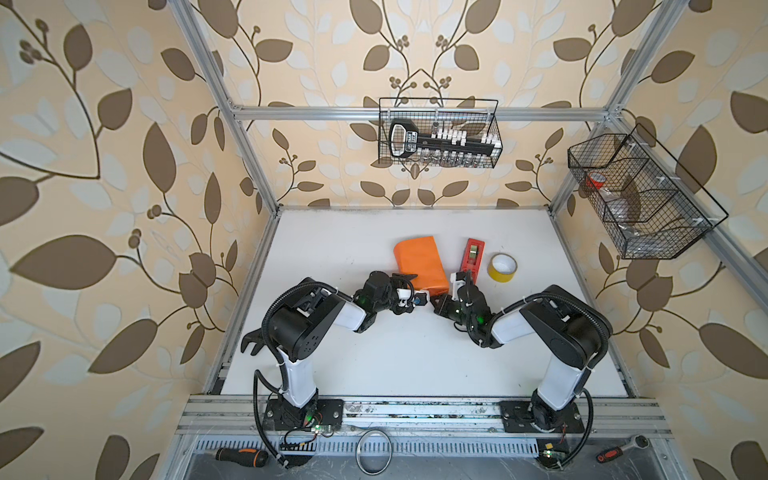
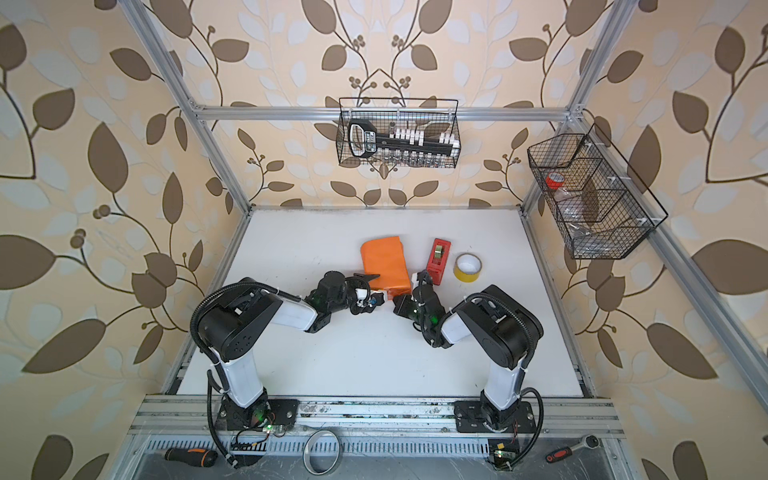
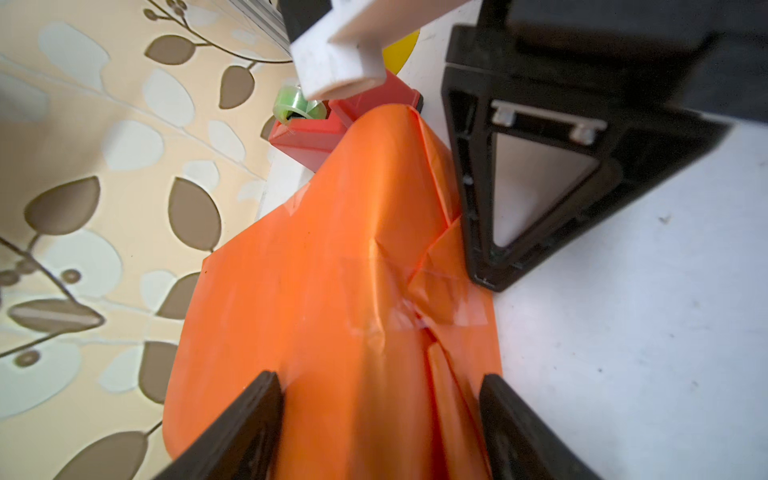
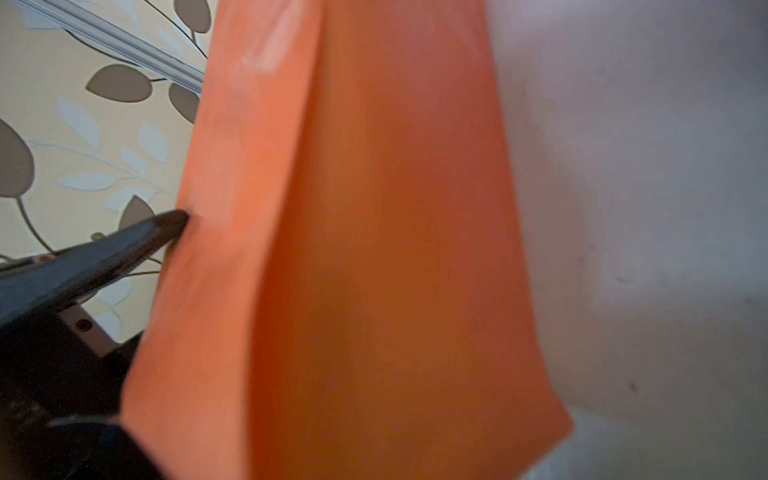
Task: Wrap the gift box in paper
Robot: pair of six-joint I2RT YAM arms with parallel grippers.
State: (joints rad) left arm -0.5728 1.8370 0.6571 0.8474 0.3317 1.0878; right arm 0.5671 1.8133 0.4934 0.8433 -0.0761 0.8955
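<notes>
- Your left pincer (image 3: 378, 376) is standing released, straddling the wrapped box's near end; your right pincer (image 3: 492, 278) is sitting clenched, touching the taped fold (image 3: 432, 307).
- The box is lying hidden inside the paper (image 1: 422, 266), on the surface (image 1: 374, 353).
- The paper is looking thin, probably slippery, tearable: be gripping the stiff box sides.
- The dispenser (image 1: 468, 268) and roll (image 1: 500, 277) are crowding your right pincer.
</notes>
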